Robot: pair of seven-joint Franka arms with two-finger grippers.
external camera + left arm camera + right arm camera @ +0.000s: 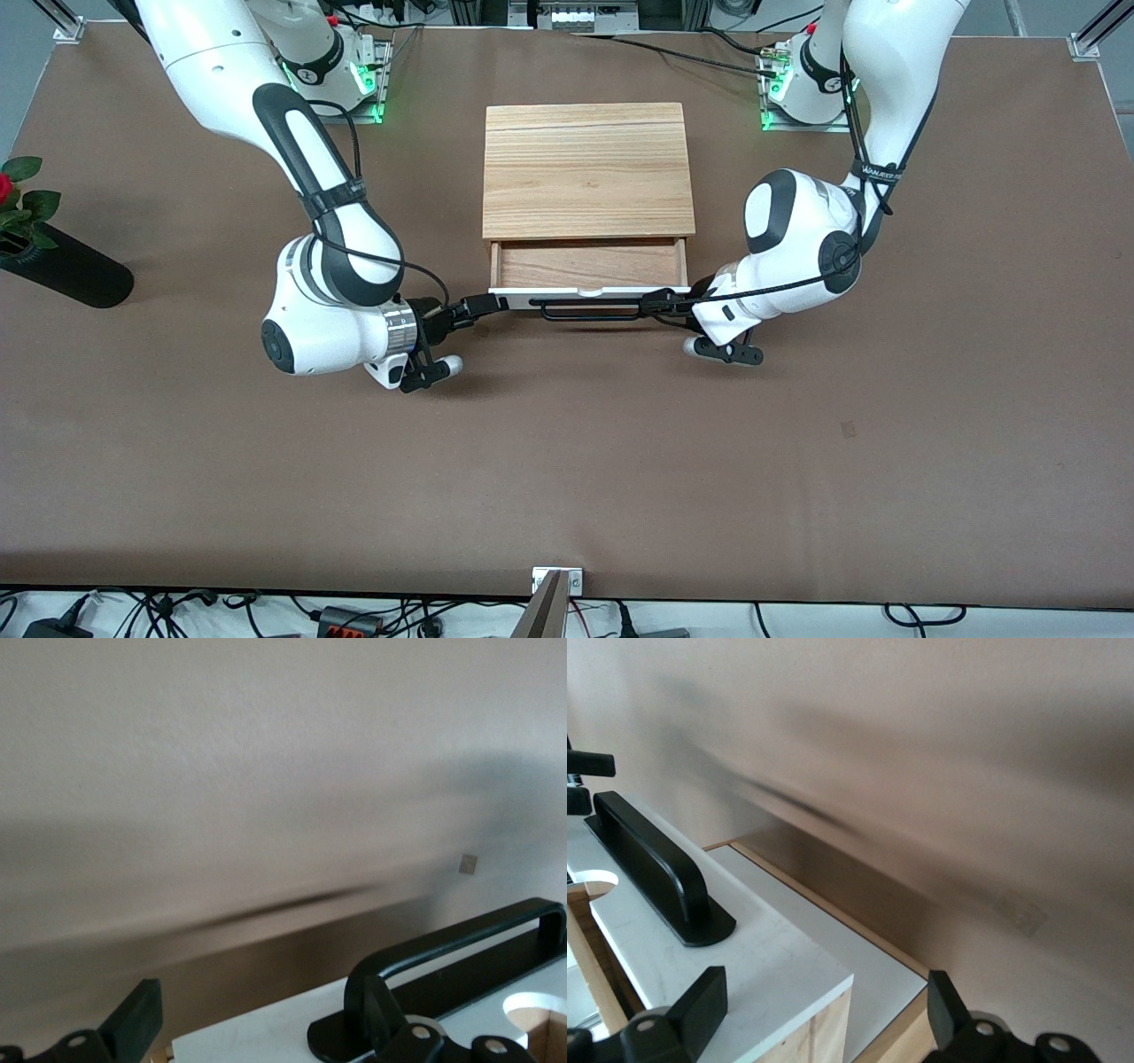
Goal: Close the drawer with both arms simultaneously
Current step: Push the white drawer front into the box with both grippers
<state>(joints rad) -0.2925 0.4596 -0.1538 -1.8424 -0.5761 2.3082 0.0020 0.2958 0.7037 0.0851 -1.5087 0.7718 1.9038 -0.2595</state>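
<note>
The drawer [589,263] stands pulled out of the light-wood cabinet [585,168], with its reddish-brown bottom showing. Its white front panel [567,291] and black bar handle [589,310] face the front camera. My right gripper [493,305] is open at the panel's end toward the right arm. In the right wrist view its fingers [700,1001] straddle the corner of the white panel [762,948], beside the handle [651,864]. My left gripper [660,306] is open at the panel's end toward the left arm. Its fingers [133,1019] straddle the panel's corner [266,1036], one by the handle's foot [461,943].
A black vase [66,266] with a red rose [4,190] lies at the right arm's end of the brown table. A camera mount [554,602] stands at the table edge nearest the front camera. The left gripper's tip [585,771] shows in the right wrist view.
</note>
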